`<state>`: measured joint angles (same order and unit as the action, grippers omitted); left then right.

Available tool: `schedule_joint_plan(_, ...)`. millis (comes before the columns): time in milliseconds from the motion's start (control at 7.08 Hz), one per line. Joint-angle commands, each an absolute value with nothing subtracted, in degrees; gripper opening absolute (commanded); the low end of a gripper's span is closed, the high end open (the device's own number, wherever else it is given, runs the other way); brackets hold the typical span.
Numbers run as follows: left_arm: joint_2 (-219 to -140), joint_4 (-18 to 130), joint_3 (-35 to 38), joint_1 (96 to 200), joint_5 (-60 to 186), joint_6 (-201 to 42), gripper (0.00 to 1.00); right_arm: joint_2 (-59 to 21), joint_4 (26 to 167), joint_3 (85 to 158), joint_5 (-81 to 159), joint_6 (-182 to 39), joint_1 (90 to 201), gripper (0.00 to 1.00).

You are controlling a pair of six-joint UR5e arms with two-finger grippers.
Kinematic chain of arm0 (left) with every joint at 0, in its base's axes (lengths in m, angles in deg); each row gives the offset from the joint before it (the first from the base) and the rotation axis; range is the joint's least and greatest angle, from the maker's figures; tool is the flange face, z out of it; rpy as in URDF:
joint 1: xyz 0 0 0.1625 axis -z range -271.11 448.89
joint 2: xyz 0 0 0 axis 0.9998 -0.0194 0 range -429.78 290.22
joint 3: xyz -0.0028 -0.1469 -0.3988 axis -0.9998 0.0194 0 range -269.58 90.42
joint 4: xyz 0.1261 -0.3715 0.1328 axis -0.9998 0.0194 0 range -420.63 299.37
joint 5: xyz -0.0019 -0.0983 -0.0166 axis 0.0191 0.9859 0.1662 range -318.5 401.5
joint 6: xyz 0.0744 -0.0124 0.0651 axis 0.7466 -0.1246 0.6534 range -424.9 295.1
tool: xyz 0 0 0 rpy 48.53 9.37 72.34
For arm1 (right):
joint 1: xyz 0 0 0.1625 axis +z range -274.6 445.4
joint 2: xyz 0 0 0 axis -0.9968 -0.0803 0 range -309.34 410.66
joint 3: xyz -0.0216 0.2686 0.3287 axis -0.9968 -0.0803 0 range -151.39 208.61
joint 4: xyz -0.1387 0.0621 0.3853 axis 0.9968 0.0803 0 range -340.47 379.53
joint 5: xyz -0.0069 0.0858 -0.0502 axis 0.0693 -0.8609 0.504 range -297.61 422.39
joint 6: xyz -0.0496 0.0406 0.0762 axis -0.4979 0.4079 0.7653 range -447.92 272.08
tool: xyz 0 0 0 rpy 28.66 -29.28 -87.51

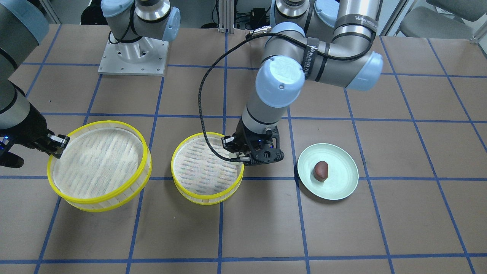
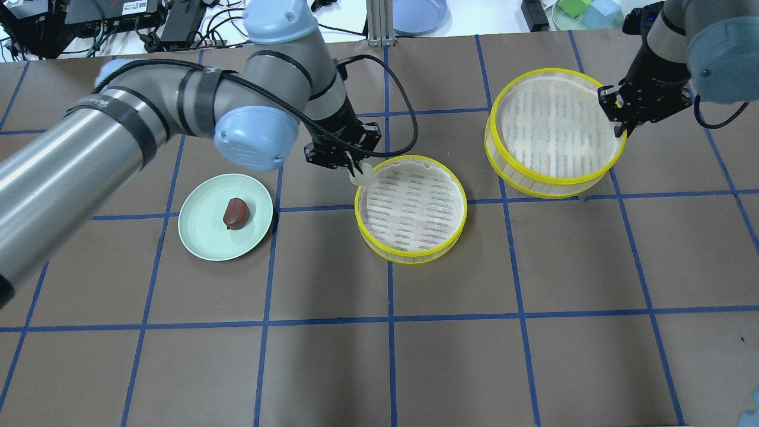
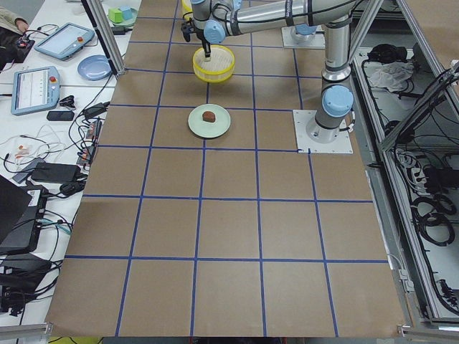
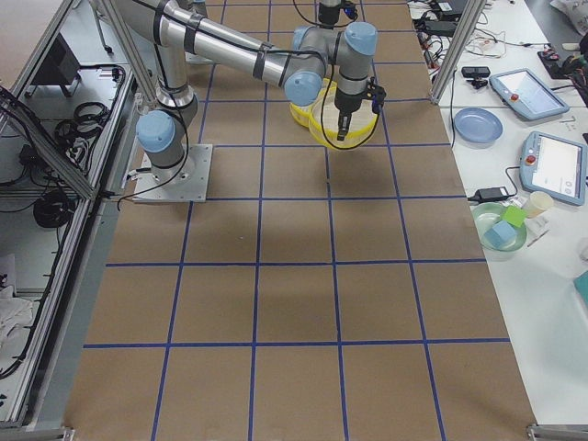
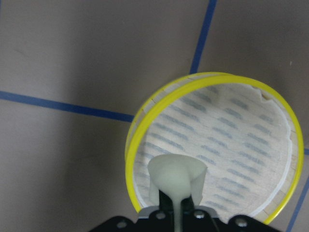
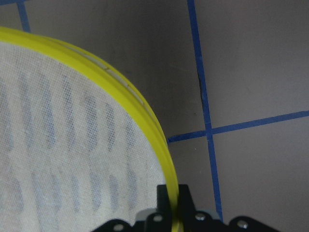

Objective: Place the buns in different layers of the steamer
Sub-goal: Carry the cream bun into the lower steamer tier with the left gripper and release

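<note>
Left jaws closed on pale bun (image 2: 363, 176) above rim of middle tray (image 2: 415, 207), right jaws clamping other tray (image 2: 554, 130); released here, bun may tip outside.

I get bright, even light from above on the brown table (image 2: 415, 356). Shadows are soft and hug the middle tray (image 1: 207, 197); a darker band lies beside the right tray (image 6: 147, 116). The left arm (image 2: 71, 160) carries a pale sheen. Close to my left wrist lens the pale bun (image 5: 176, 176) looks soft. Both side views lack fine detail.
</note>
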<state>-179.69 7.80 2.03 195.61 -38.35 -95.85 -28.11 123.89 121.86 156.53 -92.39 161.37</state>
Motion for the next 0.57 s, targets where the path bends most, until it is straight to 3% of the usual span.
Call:
schedule_joint_plan(0, -182.88, 5.22, 2.62, 199.8, -37.69, -101.27, 0.0, -28.09, 123.86, 122.12, 156.52, -92.32, 161.33, 0.01)
schedule_joint_plan(141, -184.2, 3.37, 2.62, 200.42, -38.03, -101.2, 0.43, -28.09, 123.86, 122.12, 156.34, -92.32, 161.33, 0.01)
schedule_joint_plan(424, -184.74, 2.56, 2.79, 200.69, -38.13, -101.19, 0.96, -28.18, 123.86, 122.3, 156.34, -92.32, 161.33, 0.01)
